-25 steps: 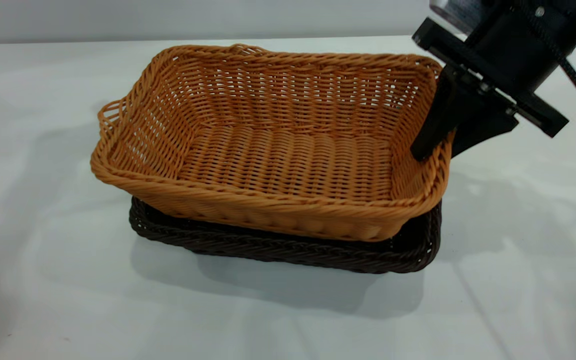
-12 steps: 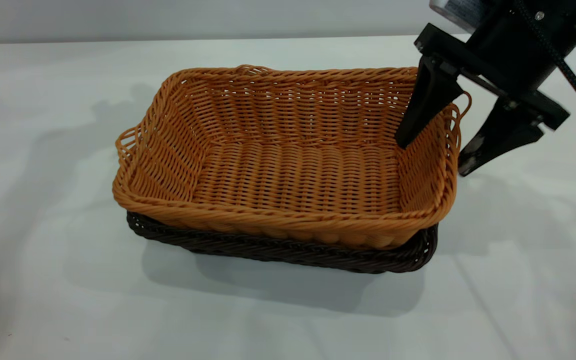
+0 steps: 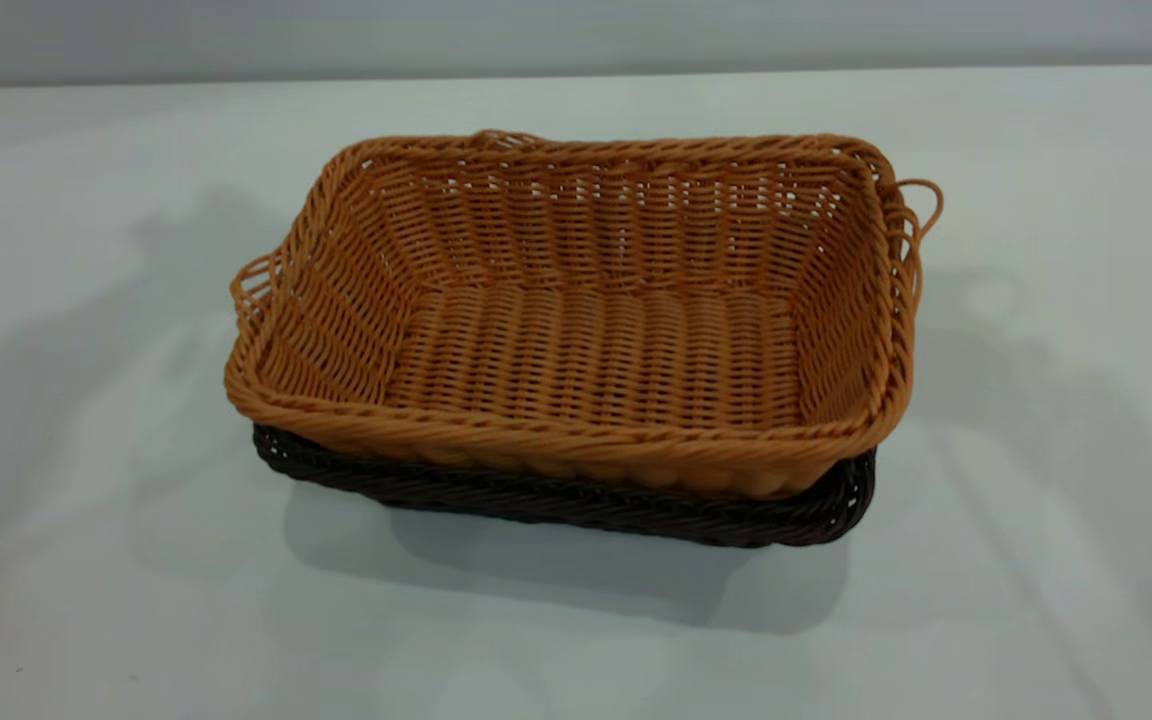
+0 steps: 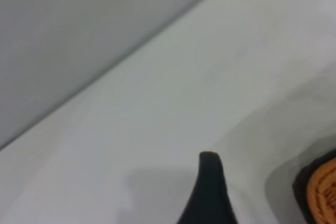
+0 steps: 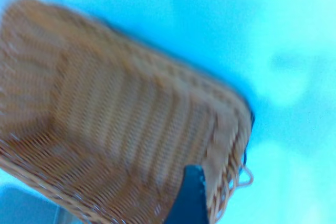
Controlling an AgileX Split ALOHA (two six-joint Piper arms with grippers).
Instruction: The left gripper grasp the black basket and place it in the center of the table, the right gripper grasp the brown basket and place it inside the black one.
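Note:
The brown basket (image 3: 586,340) sits nested inside the black basket (image 3: 576,505), whose dark rim shows along the near and right sides, on the table (image 3: 116,560). Neither gripper shows in the exterior view. In the right wrist view my right gripper (image 5: 223,195) hangs open and empty above the brown basket (image 5: 115,119), at its end with the loop handle. In the left wrist view a black part of my left gripper (image 4: 210,192) is over bare table, well apart from the baskets' corner (image 4: 320,192).
Bare white tabletop (image 3: 1056,420) lies all round the stacked baskets. The table's far edge meets a grey wall (image 3: 576,35). Arm shadows fall on the table to the left and right of the baskets.
My right gripper let go of the brown basket's right end, rose and left the exterior view. The brown basket dropped level into the black one and now lies still.

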